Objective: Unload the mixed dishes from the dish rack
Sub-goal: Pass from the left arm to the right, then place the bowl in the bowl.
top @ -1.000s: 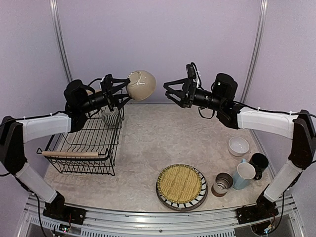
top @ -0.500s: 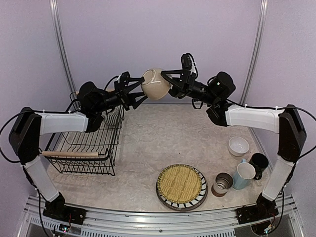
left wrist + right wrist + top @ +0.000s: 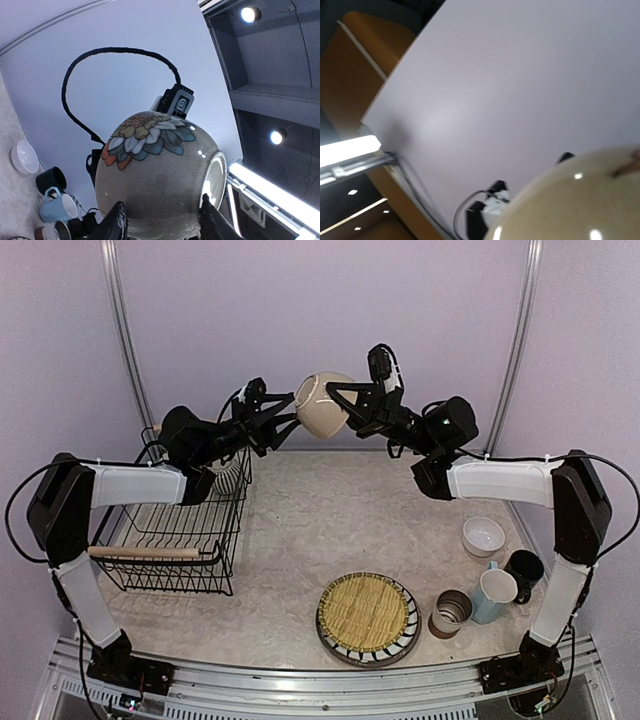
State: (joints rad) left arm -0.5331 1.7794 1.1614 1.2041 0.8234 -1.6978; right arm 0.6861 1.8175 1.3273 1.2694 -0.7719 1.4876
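1. The beige bowl (image 3: pixel 320 410) hangs in the air at the upper middle of the top view, high above the desk (image 3: pixel 300 520), between the two claws.
2. The left claw (image 3: pixel 288 418) comes from the left and is letting go of the bowl. In the left wrist view its two fingers (image 3: pixel 116 222) stand at both sides of the bowl (image 3: pixel 157 175), touching it at the bottom of the frame.
3. That view shows a painted flower on the outer wall of the bowl and a part of the shiny inside at the right.
4. The right claw (image 3: pixel 345 408) is pressed together on the right side of the bowl. In the right wrist view only the round wall of the bowl (image 3: pixel 570 200) shows at the lower right, and the fingers cannot be seen.
5. The dish rack (image 3: pixel 170 540) stands on the desk at the left. A grey-striped pot (image 3: pixel 225 478) sits in its far right corner.
6. At the lower middle a yellow mat (image 3: pixel 367 613) lies on the striped plate (image 3: pixel 400 645).
7. At the lower right stand a brown-white cup (image 3: pixel 450 612), a light blue mug (image 3: pixel 494 595) and a black mug (image 3: pixel 523 570), close together, with a white bowl (image 3: pixel 484 536) just behind them.
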